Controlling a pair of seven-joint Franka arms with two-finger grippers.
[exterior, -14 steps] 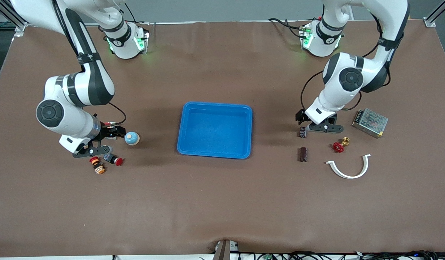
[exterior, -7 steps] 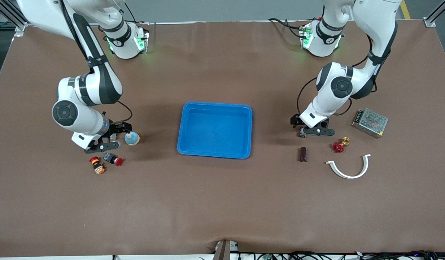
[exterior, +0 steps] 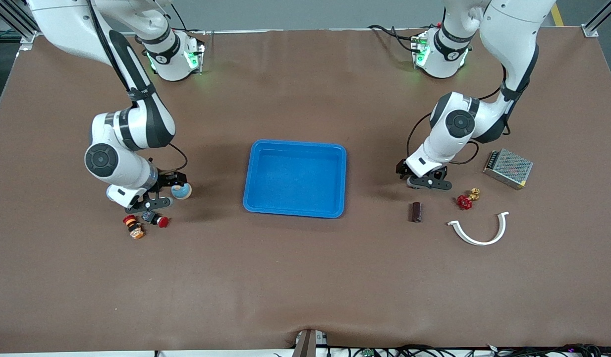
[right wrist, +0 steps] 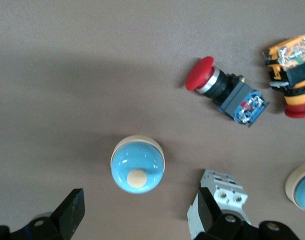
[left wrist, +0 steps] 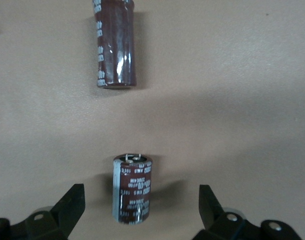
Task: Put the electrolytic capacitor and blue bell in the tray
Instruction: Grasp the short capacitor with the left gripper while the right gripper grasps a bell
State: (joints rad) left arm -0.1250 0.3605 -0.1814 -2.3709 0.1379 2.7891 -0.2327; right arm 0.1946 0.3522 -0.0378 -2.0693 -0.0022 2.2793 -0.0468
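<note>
Clutter beside blue bell [right wrist: 138,166]: red pushbutton [right wrist: 225,90], white breaker [right wrist: 220,201].

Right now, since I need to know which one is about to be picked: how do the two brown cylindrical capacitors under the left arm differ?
The shorter dark brown capacitor sits inside the open left end effector. The longer glossy brown capacitor lies clear of it, nearer to the front camera. The shorter one shows metal pins at its end, and the longer one shows none. Both are cylinders with pale print on the sleeve.
</note>
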